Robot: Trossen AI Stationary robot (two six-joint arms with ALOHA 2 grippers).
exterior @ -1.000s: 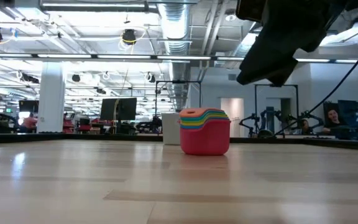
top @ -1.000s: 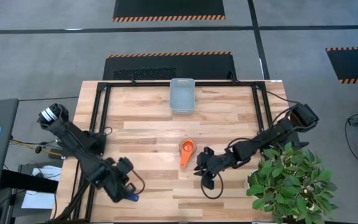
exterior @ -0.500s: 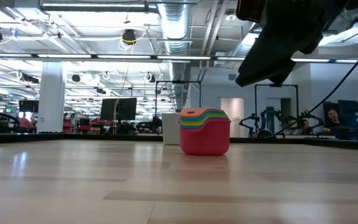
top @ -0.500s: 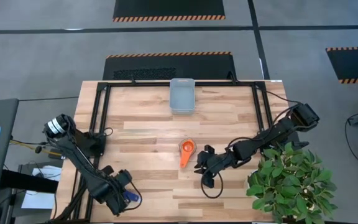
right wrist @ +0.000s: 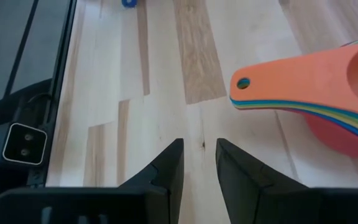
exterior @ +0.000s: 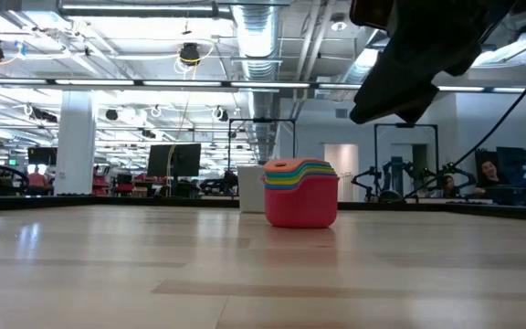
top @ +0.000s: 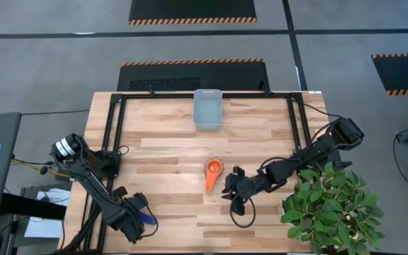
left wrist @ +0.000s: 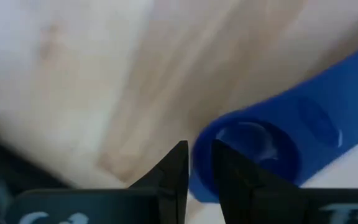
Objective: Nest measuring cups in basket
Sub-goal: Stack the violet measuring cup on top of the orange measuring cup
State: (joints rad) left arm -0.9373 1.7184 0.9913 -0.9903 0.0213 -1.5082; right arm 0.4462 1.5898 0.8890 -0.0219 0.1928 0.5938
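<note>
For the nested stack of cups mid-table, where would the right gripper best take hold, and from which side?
Probably the fanned handles, not the round bowls. In the high view they point toward the table's near edge from the nested stack, and they stick out flat, clear of the wood. The right gripper sits beside them, so a low sideways approach suits.

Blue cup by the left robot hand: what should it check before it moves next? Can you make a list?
1. Blue cup at the left gripper: ok, right beside the fingertips.
2. Blue cup gripped: cannot tell; the fingers are nearly together, beside its rim.
3. Stack of nested cups standing on the table: ok, orange on top.
4. Stack in the basket: not ok, it sits mid-table.
5. Right gripper off the stack: ok, just beside it, holding nothing.
</note>
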